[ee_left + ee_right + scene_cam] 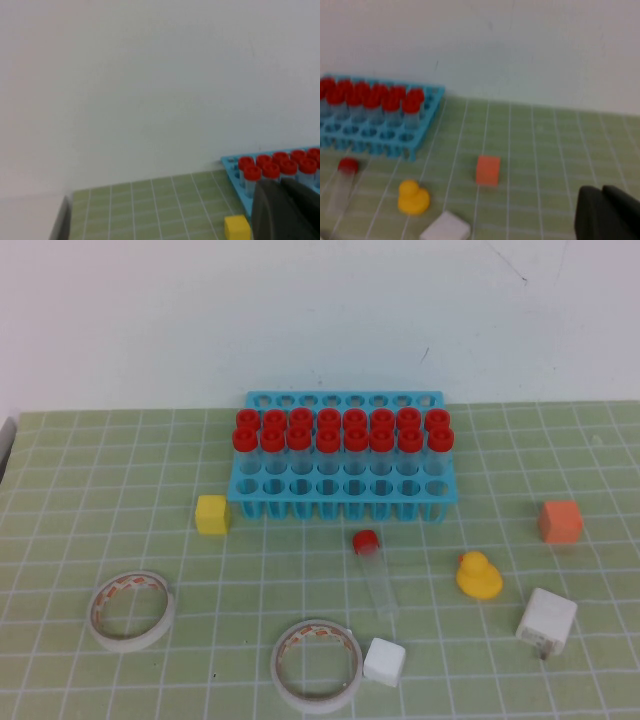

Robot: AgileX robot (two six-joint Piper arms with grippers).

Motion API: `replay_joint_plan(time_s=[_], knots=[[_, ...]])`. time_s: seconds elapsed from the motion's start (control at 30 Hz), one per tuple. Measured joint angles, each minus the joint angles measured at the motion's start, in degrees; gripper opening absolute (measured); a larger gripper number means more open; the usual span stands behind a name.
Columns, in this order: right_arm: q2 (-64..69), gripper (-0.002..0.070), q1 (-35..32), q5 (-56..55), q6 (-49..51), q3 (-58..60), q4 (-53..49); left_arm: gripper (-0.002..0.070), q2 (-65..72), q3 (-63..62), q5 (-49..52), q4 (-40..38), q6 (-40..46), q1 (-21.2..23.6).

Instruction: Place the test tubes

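A blue test-tube rack (341, 496) stands at the back middle of the mat, with two rows of several red-capped tubes (342, 438) upright in it. One loose clear tube with a red cap (374, 571) lies flat on the mat just in front of the rack; it also shows in the right wrist view (342, 181). Neither arm appears in the high view. My left gripper (281, 186) is shut and empty, off to the left of the rack (240, 177). My right gripper (601, 191) is shut and empty, over the mat to the right.
A yellow cube (212, 514) sits by the rack's left front corner and an orange cube (560, 522) to its right. A yellow duck (478, 575), two white blocks (546, 620) (384, 661) and two tape rolls (131, 610) (317, 664) lie near the front.
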Motion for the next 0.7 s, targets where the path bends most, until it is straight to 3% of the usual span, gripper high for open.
replay_joint_plan(time_s=[0.13, 0.37, 0.53, 0.7], knots=[[10.1, -0.0001, 0.0, 4.8, -6.0, -3.0, 8.1, -0.0001, 0.0, 1.4, 2.6, -1.7, -0.1, 0.0], [27.4, -0.0001, 0.0, 9.1, -26.4, -8.5, 26.4, -0.0001, 0.5, 5.7, 6.2, -2.2, -0.7, 0.0], [41.3, -0.0001, 0.2, 15.9, -30.9, -14.7, 28.2, -0.0001, 0.5, 7.5, 6.9, -2.8, -1.7, 0.0], [52.2, -0.0001, 4.7, 14.1, -31.8, -19.7, 28.5, -0.0001, 0.5, 7.5, 5.1, -3.3, -3.7, 0.0]])
